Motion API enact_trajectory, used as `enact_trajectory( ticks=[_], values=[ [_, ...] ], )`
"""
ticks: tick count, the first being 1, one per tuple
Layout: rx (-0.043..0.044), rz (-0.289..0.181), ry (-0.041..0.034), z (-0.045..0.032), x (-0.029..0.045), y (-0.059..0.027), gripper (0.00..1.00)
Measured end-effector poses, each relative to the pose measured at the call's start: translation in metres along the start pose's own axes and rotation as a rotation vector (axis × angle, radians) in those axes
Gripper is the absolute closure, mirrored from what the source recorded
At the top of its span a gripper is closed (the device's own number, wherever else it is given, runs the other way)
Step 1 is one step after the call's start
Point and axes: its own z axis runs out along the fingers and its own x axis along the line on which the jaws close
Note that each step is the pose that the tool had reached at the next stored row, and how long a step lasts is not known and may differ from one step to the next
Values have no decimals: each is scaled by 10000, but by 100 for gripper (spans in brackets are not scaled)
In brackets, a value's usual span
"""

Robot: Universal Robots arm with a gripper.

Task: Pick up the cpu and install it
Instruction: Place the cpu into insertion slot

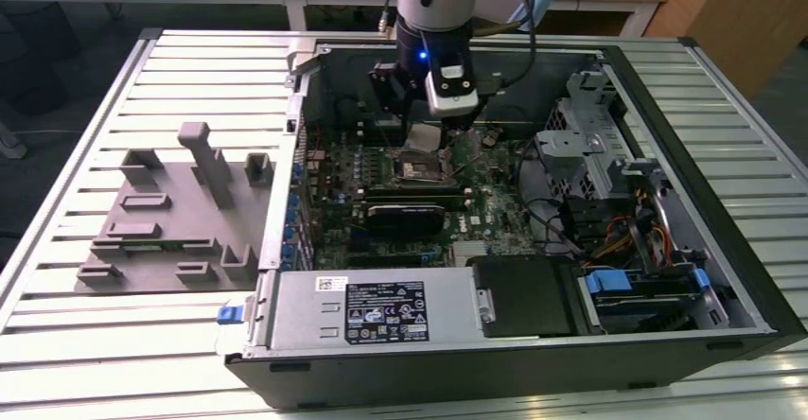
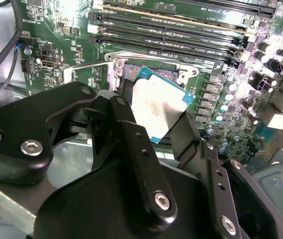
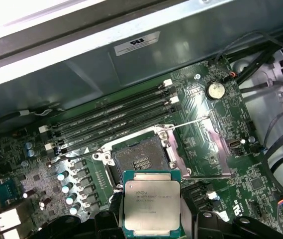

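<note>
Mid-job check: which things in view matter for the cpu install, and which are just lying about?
Job: pincer shut on the cpu; empty socket, cover plate swung open.
Lying about: grey fixture tray; power supply; memory slots; coin battery.

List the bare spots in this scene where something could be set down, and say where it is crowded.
Bare: the slatted table between the grey fixture tray and its near edge, and the strip along the case; also the open socket below the held cpu. Crowded: around the cables inside the case.
</note>
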Motion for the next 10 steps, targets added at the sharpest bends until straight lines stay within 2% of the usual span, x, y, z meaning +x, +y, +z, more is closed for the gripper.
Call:
enact_trajectory(
  ticks=[10],
  values=[
    [19,811,-31,0,0,0,46]
  ],
)
